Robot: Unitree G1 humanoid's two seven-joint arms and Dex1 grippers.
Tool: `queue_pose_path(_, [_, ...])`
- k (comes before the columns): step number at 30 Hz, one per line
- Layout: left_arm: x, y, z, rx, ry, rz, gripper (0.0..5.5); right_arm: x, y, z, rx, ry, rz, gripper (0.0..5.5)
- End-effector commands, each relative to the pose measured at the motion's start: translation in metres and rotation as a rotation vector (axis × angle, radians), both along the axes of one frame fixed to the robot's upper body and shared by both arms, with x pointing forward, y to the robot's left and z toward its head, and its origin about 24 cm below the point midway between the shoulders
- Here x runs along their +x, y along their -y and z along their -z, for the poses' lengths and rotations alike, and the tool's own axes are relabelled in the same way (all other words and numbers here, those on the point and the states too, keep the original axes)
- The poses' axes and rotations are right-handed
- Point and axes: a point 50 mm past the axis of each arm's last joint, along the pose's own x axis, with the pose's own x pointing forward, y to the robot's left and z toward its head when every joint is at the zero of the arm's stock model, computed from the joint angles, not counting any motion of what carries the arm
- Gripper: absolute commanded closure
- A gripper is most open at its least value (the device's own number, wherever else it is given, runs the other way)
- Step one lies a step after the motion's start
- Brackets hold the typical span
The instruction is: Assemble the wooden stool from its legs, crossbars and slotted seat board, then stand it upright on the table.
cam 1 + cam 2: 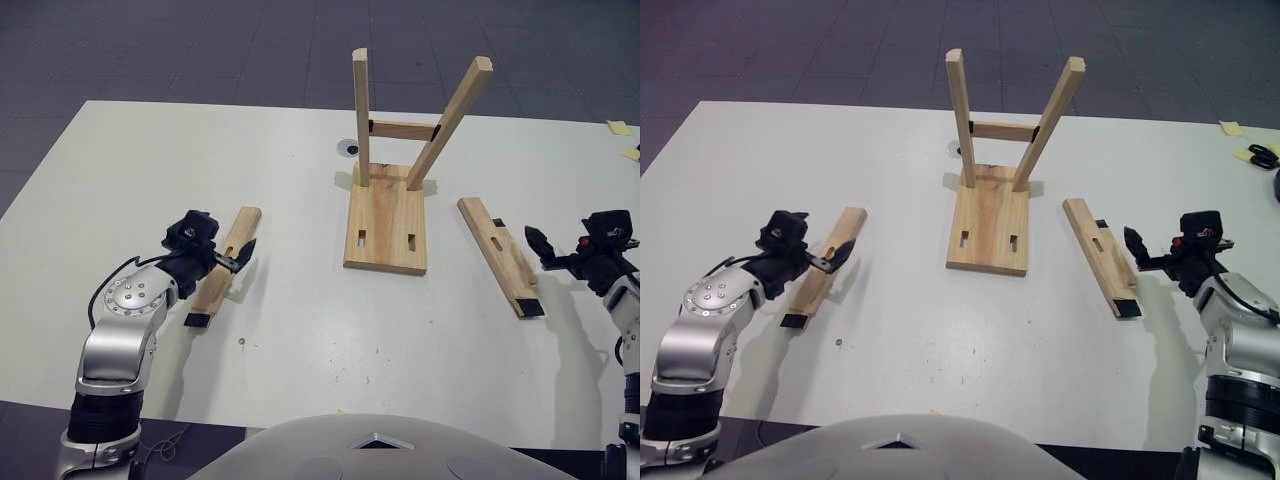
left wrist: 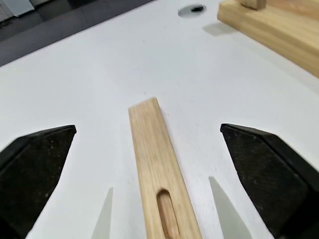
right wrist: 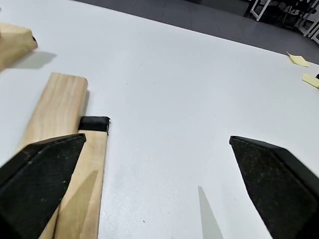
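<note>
A broad white worktop [image 1: 150, 160] fills most of the head camera's picture, with dark floor beyond its far edge. At the centre, slightly toward the top, the slotted seat board [image 1: 385, 228] lies flat. Two legs [image 1: 361, 110] rise from its far end, one near vertical and the other leaning outward, joined by a short crossbar [image 1: 404, 129]. The two slots at the board's near end are empty. In the lower left of the frame a loose leg [image 1: 226, 262] lies flat, with a dark cap at its near end. Right of centre a second loose piece [image 1: 497, 254] lies flat, also dark-capped; it looks like two strips lying together, though that is hard to confirm. The left hand [image 2: 148, 128] is spread wide with the left leg running between its fingers, not yet pinched. The right hand [image 3: 157, 137] is also spread wide and holds nothing. It sits just beside the right piece, which lies by one finger while bare worktop shows in the gap. The stool appears about half built, and the step in hand seems to be collecting the remaining legs. The left hand would likely need only to lower and close. The right hand should first shift across until the wood sits between its fingers.
</note>
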Motion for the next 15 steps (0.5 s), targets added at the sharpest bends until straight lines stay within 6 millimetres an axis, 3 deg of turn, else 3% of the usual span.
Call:
queue_pose_path(1, [0.004, -0.005, 0.0, -0.001, 0.017, -0.043, 0.1, -0.005, -0.008, 0.007, -0.006, -0.089, -0.092, 0.11])
queue_pose_path(5, [0.005, -0.002, 0.002, -0.002, 0.022, -0.048, 0.1, -0.006, -0.019, 0.013, -0.052, -0.137, -0.158, 0.11])
queue_pose_path(11, [0.007, 0.002, 0.003, -0.007, 0.028, -0.045, 0.1, -0.001, -0.054, 0.009, 0.026, -0.088, -0.29, 0.11])
queue_pose_path(15, [0.007, 0.005, 0.005, -0.009, 0.024, -0.03, 0.1, 0.006, -0.04, 0.004, 0.025, -0.037, -0.185, 0.11])
